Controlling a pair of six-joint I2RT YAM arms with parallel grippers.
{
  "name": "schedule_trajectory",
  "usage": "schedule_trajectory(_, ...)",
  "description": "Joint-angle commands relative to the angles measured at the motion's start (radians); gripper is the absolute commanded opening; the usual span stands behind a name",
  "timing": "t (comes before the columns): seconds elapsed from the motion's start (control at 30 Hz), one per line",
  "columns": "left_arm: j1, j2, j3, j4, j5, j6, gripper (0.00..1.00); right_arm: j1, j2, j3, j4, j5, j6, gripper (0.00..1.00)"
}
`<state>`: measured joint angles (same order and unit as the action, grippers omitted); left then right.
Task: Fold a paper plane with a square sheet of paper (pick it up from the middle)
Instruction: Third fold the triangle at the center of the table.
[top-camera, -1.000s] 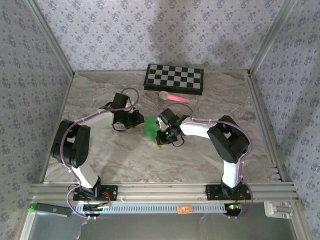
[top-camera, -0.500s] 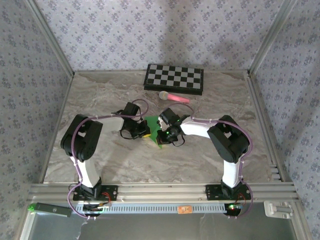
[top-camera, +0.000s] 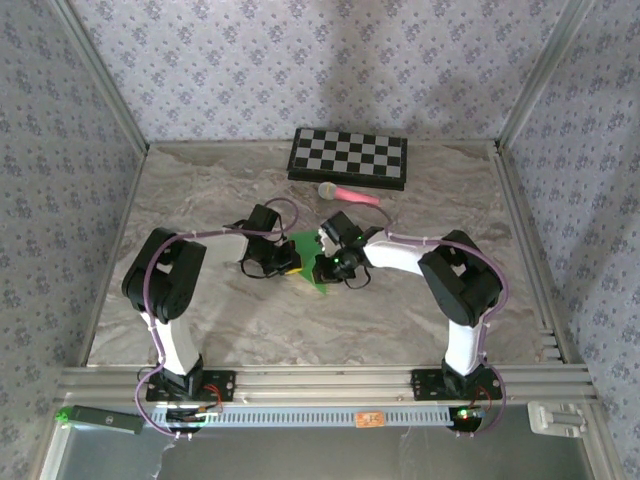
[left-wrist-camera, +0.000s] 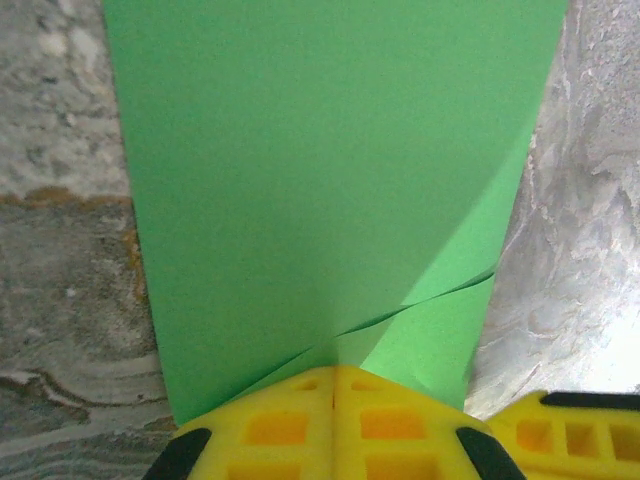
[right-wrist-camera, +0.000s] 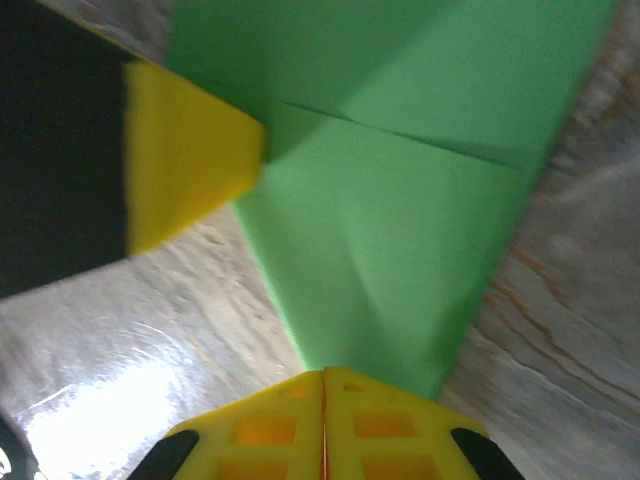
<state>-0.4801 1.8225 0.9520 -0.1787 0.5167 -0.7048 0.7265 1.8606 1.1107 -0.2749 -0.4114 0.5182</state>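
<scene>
Seen from above, the partly folded sheet of green paper (top-camera: 303, 250) is sitting in the middle of the table (top-camera: 200, 195), between the two arms. Its long axis is running far to near, with a narrow tip pointing toward the near edge. The left gripper (top-camera: 283, 264) is at its left side with jaws fully closed, and the right gripper (top-camera: 322, 268) is at its right side with jaws almost closed. In each wrist view the paper is stretching straight away from the yellow fingertips (left-wrist-camera: 285, 425), diagonal folds showing. Neither arm is nearer, as both are at it.
</scene>
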Motion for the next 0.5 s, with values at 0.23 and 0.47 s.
schedule_trajectory(0.23, -0.004, 0.066, -0.015, -0.043, -0.060, -0.010, 0.00, 0.023, 0.093, 0.108, 0.046, -0.029, 0.058, 0.05)
schedule_trajectory(0.47, -0.003, 0.074, -0.020, -0.043, -0.061, -0.009, 0.00, 0.013, 0.113, 0.091, 0.056, -0.023, 0.052, 0.04)
